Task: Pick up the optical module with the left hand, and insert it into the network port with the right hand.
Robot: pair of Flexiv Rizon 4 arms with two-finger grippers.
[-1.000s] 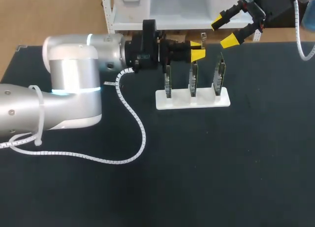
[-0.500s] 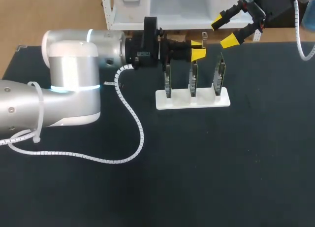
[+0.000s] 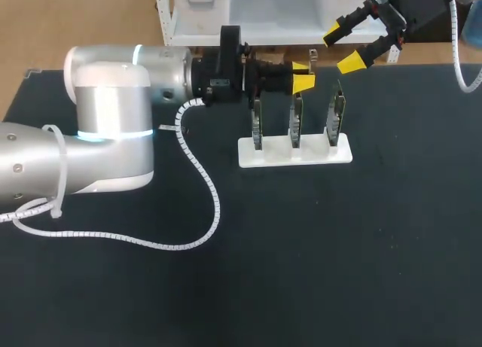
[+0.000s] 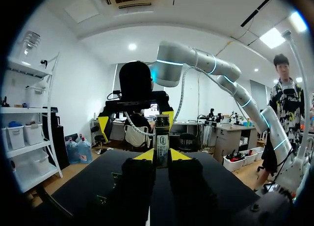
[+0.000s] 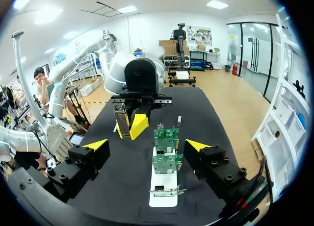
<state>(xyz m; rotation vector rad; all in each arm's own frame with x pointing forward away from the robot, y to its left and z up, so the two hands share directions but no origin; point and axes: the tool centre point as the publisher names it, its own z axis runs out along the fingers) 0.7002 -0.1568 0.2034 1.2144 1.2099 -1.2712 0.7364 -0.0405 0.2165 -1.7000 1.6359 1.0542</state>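
Black and matte, the surface (image 3: 339,249) carries a white plastic stand (image 3: 294,153) with three thin green circuit boards (image 3: 295,117) standing upright in a row. The left gripper (image 3: 301,77) hangs level at the top of the middle board, its jaws clamped on the optical module (image 4: 162,138), a slim metallic bar with a printed label, held clear of the surface. The right gripper (image 3: 339,51) hovers beyond the stand, jaws wide apart and holding nothing. Since a second ago neither gripper has moved.
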